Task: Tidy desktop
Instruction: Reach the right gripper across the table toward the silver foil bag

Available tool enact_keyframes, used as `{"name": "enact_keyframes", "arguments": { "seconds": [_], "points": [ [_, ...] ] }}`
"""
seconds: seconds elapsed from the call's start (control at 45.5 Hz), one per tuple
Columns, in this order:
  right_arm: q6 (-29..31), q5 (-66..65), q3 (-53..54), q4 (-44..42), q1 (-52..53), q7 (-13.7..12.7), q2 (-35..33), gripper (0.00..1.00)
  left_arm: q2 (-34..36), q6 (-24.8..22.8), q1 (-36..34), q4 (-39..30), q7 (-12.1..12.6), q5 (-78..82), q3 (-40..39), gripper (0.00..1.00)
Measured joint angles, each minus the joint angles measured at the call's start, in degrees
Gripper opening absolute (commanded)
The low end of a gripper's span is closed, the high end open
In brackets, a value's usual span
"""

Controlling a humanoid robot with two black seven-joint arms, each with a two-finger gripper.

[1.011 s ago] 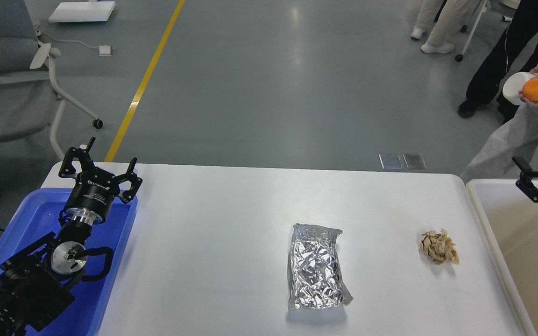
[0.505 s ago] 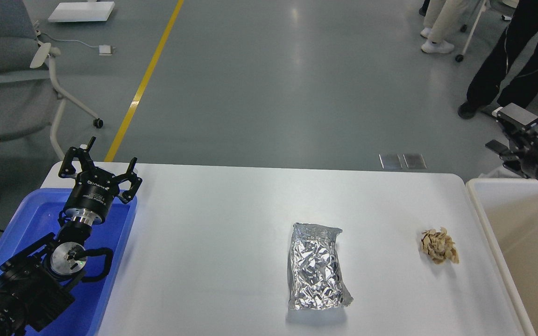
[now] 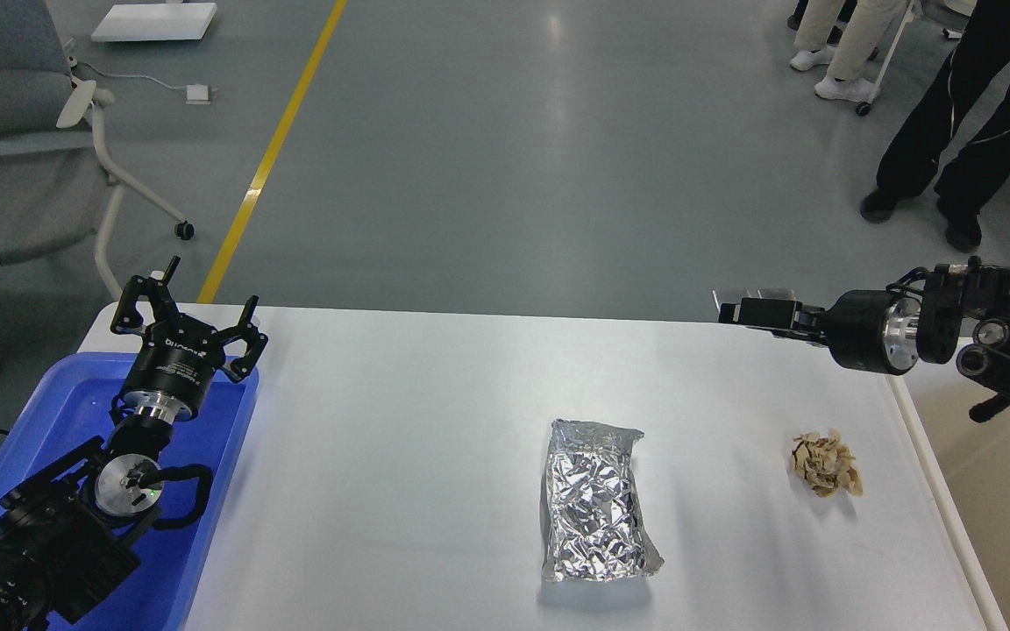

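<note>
The desktop (image 3: 435, 412) fills the lower middle of the head view, a plain white top with 2 loose items on it: a crinkled silver foil packet (image 3: 595, 501) lying near the front centre, and a small crumpled wad of brownish paper (image 3: 825, 464) well to its right, near the table's right edge. A blue tray (image 3: 207, 526) sits at the left end and a cream bin (image 3: 996, 491) with a beige inside stands just past the right edge. The left gripper (image 3: 182, 308) hangs above the far corner of the tray with its fingers spread wide and nothing between them. The right gripper (image 3: 755, 311) reaches in from the right, level with the table's far edge, pointing left; it is seen side-on and dark, so whether its fingers are apart or together cannot be told, and nothing visible is in it. The step in hand looks like the right arm's approach for a pickup, with neither item lifted yet. Judging by the right gripper's reach past the paper wad, the foil packet is the likely first target: the right arm would need to draw back toward the robot, tip its fingers downward over the packet, and close gently, since such a light, loose packet could be pushed aside or slip free. The bin at the right seems the natural drop place.
</note>
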Motion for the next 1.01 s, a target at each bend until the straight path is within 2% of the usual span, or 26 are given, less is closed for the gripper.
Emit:
{"name": "enact_keyframes", "arguments": {
  "seconds": [0.396,0.725,0.835,1.011],
  "points": [
    [0.7,-0.8,-8.3,7.7,2.8,-0.5,1.7,1.00,0.0,0.0,0.0,0.0,0.0,0.0,0.0,1.00],
    [0.2,0.4,-9.5,8.6,-2.6,-0.9,4.9,0.99,0.0,0.0,0.0,0.0,0.0,0.0,0.0,1.00],
    [-0.7,3.6,-9.5,8.4,-4.7,-2.7,5.9,0.99,0.0,0.0,0.0,0.0,0.0,0.0,0.0,1.00],
    [-2.8,10.2,-9.8,8.3,-6.6,-7.0,7.2,0.98,0.0,0.0,0.0,0.0,0.0,0.0,0.0,1.00]
  ]
}}
